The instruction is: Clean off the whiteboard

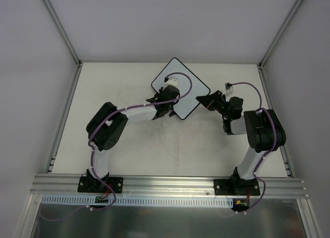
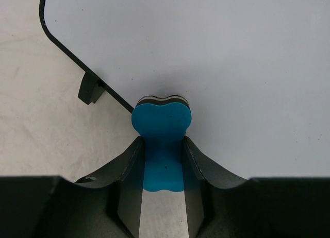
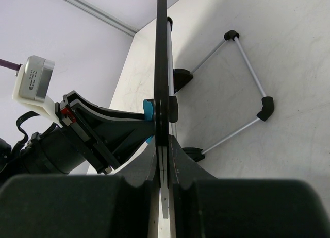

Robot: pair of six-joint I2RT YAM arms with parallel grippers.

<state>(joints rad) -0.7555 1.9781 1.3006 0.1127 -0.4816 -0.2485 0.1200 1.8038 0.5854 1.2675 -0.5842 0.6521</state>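
Observation:
The whiteboard (image 1: 188,88) sits turned like a diamond at the table's middle back; its face looks blank. My left gripper (image 1: 169,95) is over its lower left part, shut on a blue eraser. In the left wrist view the blue eraser (image 2: 161,119) sits between the fingers of the left gripper (image 2: 162,142) and touches the whiteboard (image 2: 216,52) close to its black rim, beside a black tab (image 2: 91,88). My right gripper (image 1: 202,101) is shut on the board's right edge. In the right wrist view the whiteboard (image 3: 161,52) is edge-on, clamped in the right gripper (image 3: 164,145); the eraser (image 3: 148,110) presses its left face.
A silver wire stand (image 3: 247,83) with black corner pieces lies on the table side of the board. White walls with metal posts close in the table (image 1: 129,155) at the back and sides. An aluminium rail (image 1: 170,184) runs along the near edge.

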